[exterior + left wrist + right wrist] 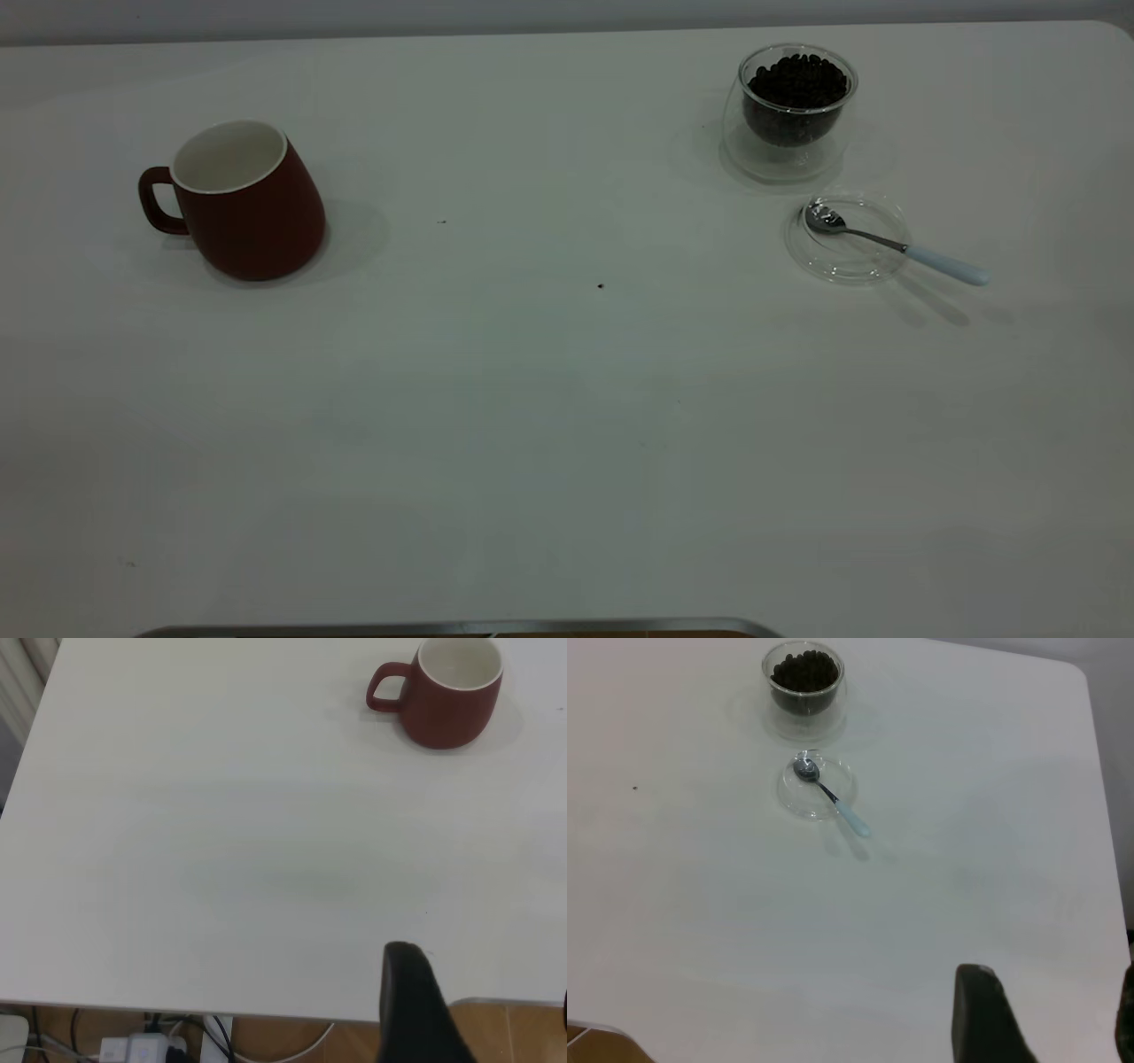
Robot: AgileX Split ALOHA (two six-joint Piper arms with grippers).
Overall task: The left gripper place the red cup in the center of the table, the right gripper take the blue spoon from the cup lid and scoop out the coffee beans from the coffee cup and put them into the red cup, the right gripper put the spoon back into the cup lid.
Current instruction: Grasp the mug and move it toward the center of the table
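Note:
The red cup [244,206] stands upright and empty at the table's [567,425] far left, handle pointing left; it also shows in the left wrist view [447,689]. The coffee cup [791,111], full of coffee beans [798,81], stands at the far right. Just in front of it lies the cup lid [846,239], with the blue spoon [895,244] resting on it, bowl in the lid and handle sticking out to the right. Neither arm shows in the exterior view. My left gripper [483,983] is open, far from the red cup. My right gripper [1050,992] is open, far from the spoon [833,799].
A few tiny dark specks [601,285] lie near the table's middle. A metal edge [461,627] runs along the near side. In the left wrist view, cables and a power strip [142,1047] lie on the floor beyond the table's edge.

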